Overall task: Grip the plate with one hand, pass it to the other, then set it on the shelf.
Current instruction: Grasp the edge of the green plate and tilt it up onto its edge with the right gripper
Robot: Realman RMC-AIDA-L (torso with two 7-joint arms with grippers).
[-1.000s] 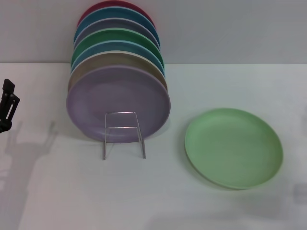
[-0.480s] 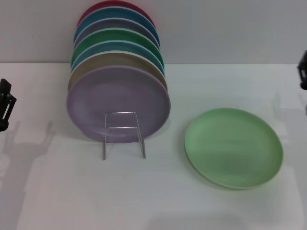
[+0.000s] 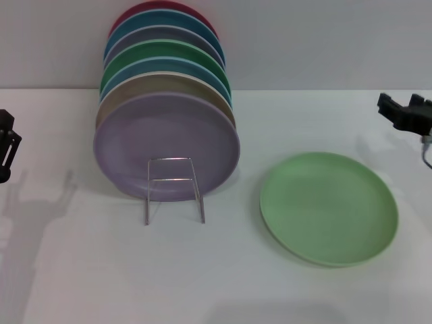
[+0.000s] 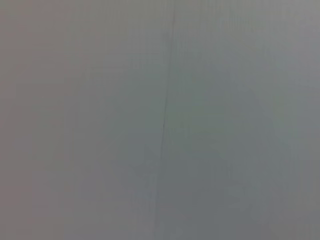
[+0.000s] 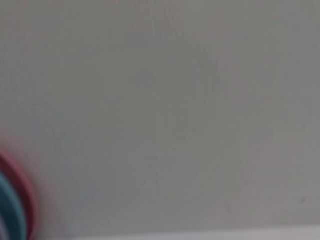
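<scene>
While wrists blank: plate [image 3: 329, 208], head-only.

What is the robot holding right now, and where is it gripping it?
Nothing. The pale green plate lies flat on the table, untouched. The right tool hangs above and beyond it; the left tool sits at the left edge.

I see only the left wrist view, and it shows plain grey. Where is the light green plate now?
Observer: The light green plate lies flat on the table, to the right of the wire rack.
Operator: Is some gripper near it?
Observer: The right gripper is beyond the plate's far right side, not touching it.
Operator: And my left gripper?
Observer: The left gripper is at the table's left edge, far from the plate.
Operator: Is the rack free?
Observer: No, a lilac plate stands at the front of a row.
</scene>
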